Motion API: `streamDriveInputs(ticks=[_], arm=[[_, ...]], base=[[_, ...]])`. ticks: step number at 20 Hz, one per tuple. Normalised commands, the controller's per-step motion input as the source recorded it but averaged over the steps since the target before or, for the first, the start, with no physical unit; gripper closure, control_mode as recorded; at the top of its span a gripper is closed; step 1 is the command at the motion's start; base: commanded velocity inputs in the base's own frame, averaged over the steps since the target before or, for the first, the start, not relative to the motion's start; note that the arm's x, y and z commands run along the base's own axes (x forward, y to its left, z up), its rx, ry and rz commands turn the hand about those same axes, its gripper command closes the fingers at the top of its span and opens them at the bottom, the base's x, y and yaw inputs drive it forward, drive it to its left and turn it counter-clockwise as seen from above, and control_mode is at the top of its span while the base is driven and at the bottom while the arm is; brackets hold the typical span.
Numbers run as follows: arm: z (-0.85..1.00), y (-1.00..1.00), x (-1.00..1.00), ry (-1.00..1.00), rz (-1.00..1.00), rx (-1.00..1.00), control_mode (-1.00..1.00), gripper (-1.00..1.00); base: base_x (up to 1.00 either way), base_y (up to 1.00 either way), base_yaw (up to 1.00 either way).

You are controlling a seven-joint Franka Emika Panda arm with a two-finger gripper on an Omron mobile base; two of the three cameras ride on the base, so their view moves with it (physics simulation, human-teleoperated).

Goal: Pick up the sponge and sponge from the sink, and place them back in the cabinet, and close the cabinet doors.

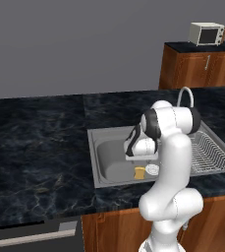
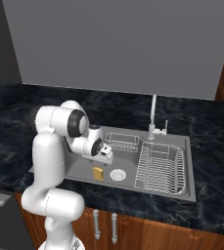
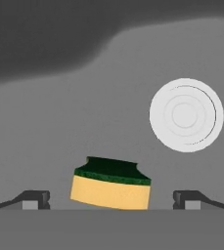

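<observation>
The arm (image 1: 170, 162) covers the middle of the sink (image 1: 97, 142) in the left base view, hiding part of the drain (image 1: 153, 170) beside the sponge (image 1: 140, 173). In the hand view, the sponge's (image 3: 111, 184) lower edge is cut off, as are the fingertips (image 3: 35, 199) flanking it.

I can read no text, label, brand, number or sign anywhere from here. The sponge (image 3: 111, 183) between my fingertips has plain green and yellow faces with nothing printed on them. The sink (image 2: 189, 161) steel around it carries no marking. The microwave (image 1: 207, 33) far off beyond the tool is too small to make out any lettering.
</observation>
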Motion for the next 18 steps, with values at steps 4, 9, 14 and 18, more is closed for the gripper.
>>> streamDriveInputs(ticks=[4, 9, 14, 18], arm=[[-0.15, 0.0, 0.0, 0.0, 0.0, 0.0, -1.0, -1.0], [-0.14, 0.0, 0.0, 0.0, 0.0, 0.0, -1.0, -1.0], [-0.11, 0.0, 0.0, 0.0, 0.0, 0.0, -1.0, -1.0], [-0.09, 0.0, 0.0, 0.0, 0.0, 0.0, -1.0, -1.0]], base=[[0.0, 0.0, 0.0], [0.0, 0.0, 0.0], [0.0, 0.0, 0.0], [0.0, 0.0, 0.0]])
